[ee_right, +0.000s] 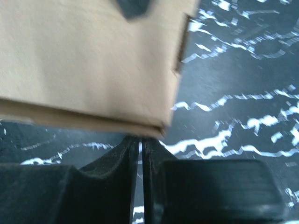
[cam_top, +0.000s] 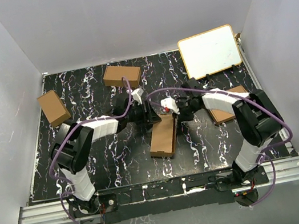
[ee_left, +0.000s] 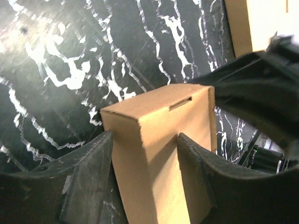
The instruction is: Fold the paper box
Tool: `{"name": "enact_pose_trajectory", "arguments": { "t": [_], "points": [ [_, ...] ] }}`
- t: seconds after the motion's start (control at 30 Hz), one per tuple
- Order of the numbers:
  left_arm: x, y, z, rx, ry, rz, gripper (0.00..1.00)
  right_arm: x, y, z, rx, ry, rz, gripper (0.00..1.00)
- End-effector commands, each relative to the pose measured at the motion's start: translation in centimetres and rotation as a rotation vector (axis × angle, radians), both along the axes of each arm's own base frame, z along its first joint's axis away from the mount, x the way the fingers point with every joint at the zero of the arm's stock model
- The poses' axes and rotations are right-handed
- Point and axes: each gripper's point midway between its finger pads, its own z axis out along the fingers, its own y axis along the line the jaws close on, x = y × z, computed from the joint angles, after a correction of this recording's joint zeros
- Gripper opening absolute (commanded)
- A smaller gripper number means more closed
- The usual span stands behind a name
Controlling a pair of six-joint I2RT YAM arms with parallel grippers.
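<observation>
Paper box [cam_top: 163, 138] at worktop [cam_top: 111, 159] centre, between arms. Long axis runs near-far, far end angled slightly right. Left gripper [cam_top: 149, 114] opening across far end. Right gripper [ee_right: 139, 142] nearly closed at box edge; pinch unclear.

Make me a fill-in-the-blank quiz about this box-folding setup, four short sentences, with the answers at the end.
1. In the left wrist view, the paper box sits ___ the two fingers of the left gripper.
2. The end face of the box has a narrow ___ cut in it.
3. Seen from above, ___ shorter brown cartons lie on the far half of the table.
4. The framed board at the far right has a ___ face.

Answers: between; slot; two; white
</observation>
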Motion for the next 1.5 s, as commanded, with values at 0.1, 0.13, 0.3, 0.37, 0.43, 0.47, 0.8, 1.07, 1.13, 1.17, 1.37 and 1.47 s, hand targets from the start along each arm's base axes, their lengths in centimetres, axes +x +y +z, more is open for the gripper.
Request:
{"name": "enact_pose_trajectory", "arguments": {
  "t": [0.1, 0.13, 0.3, 0.37, 0.43, 0.47, 0.8, 1.07, 1.13, 1.17, 1.37, 1.47],
  "points": [
    [1.1, 3.2, 4.6, -0.022, -0.091, 0.126, 0.70, 0.7, -2.2, 6.8, 0.275, -0.097, -0.050, 0.16],
    [1.1, 3.5, 5.1, -0.019, -0.110, 0.134, 0.74, 0.0, -2.2, 6.9, 0.287, -0.092, -0.044, 0.17],
    [-0.7, 5.3, 6.8, -0.038, -0.152, 0.139, 0.76, -3.5, -1.0, 6.1, 0.356, -0.026, 0.022, 0.13],
    [-2.4, 5.9, 7.2, -0.060, -0.146, 0.129, 0.75, -4.4, -0.1, 5.2, 0.324, 0.009, 0.047, 0.12],
    [-4.3, 6.4, 6.7, -0.075, -0.115, 0.120, 0.73, -5.1, 0.9, 4.2, 0.283, 0.047, 0.065, 0.12],
    [-5.2, 6.7, 6.5, -0.086, -0.099, 0.118, 0.72, -5.3, 1.4, 3.8, 0.264, 0.069, 0.069, 0.12],
    [-10.0, 7.9, 5.1, -0.110, -0.009, 0.126, 0.70, 0.0, 9.4, 4.4, 0.225, 0.068, -0.017, 0.13],
    [-10.4, 10.3, 5.3, -0.064, -0.008, 0.265, 0.72, -1.7, 6.8, 2.4, 0.137, 0.037, 0.123, 0.21],
    [-11.0, 10.7, 4.5, -0.072, 0.042, 0.308, 0.71, -3.1, 5.3, 2.4, 0.128, -0.003, 0.195, 0.24],
    [-11.2, 10.7, 4.2, -0.082, 0.062, 0.320, 0.71, -3.7, 4.6, 2.4, 0.122, -0.015, 0.233, 0.24],
    [-12.2, 9.7, 3.3, -0.147, 0.175, 0.388, 0.67, -6.6, 4.1, 2.3, 0.157, -0.010, 0.323, 0.18],
    [-12.3, 8.9, 2.7, -0.124, 0.173, 0.387, 0.62, -7.6, 5.1, 1.9, 0.160, 0.029, 0.324, 0.15]
  ]
}}
